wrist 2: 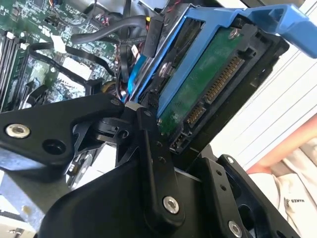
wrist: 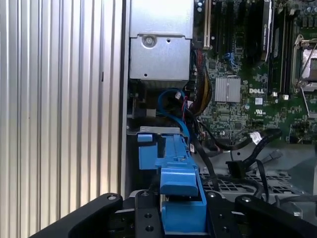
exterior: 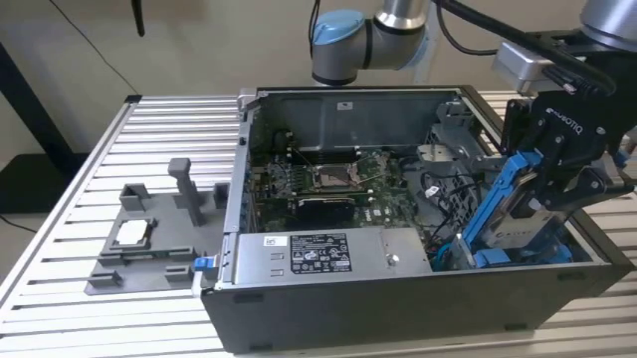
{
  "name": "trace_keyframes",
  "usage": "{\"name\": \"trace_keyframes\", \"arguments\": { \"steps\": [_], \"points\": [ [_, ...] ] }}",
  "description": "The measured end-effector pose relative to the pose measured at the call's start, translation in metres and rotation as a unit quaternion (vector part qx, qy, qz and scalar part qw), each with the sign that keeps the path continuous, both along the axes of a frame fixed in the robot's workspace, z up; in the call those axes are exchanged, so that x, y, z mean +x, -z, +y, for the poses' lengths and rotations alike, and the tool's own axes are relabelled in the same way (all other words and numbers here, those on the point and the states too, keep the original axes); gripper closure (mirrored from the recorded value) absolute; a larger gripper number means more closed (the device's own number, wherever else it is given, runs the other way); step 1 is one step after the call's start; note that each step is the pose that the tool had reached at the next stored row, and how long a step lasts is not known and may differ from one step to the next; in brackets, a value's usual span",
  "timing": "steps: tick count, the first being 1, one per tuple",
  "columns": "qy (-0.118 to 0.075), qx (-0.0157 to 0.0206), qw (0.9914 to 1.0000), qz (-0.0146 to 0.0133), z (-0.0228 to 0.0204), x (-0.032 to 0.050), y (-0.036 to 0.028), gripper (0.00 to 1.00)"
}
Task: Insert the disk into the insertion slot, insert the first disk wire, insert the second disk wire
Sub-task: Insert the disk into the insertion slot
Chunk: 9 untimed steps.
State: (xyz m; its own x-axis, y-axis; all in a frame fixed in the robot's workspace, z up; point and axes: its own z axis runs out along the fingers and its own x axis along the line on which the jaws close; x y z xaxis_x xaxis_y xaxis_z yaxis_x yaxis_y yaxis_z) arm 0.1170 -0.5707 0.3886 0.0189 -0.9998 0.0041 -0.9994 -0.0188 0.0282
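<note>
My gripper (exterior: 545, 200) is shut on the disk (exterior: 506, 218), a silver drive in a bright blue carrier. The disk stands steeply tilted in the front corner of the dark computer case (exterior: 418, 306), at the exterior view's right. Its lower end is down inside the case, its upper end leans outward. In the second wrist view the disk's green circuit board and connector pins (wrist 2: 210, 84) face the camera between the black fingers (wrist 2: 153, 158). In the first wrist view the blue carrier (wrist: 177, 184) points down at the insertion slot (wrist: 148, 131). Loose black wires with plugs (wrist: 237, 167) and a blue cable (wrist: 171, 104) lie beside it.
A silver labelled power-supply box (exterior: 309, 257) fills the case's front beside the slot. The green motherboard (exterior: 329, 183) lies behind it. A grey plastic tray with upright posts (exterior: 149, 239) sits on the slatted metal table (exterior: 169, 119) at the exterior view's left.
</note>
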Motion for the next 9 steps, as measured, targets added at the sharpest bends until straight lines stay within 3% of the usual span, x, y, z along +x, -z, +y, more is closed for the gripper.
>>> {"name": "trace_keyframes", "arguments": {
  "steps": [2,3,7,8,9],
  "points": [
    [0.0,-0.0002,1.0,0.0,0.0,0.0,-0.0003,0.65],
    [0.0,-0.0002,1.0,0.0001,0.0,0.0,-0.0015,0.59],
    [0.0,-0.0001,1.0,0.0001,0.0,-0.0006,-0.01,0.59],
    [0.0,0.0013,1.0,0.0001,-0.0001,-0.0008,-0.0098,0.59],
    [0.0,0.0052,0.99999,0.0,0.0,-0.001,-0.01,0.59]
  ]
}}
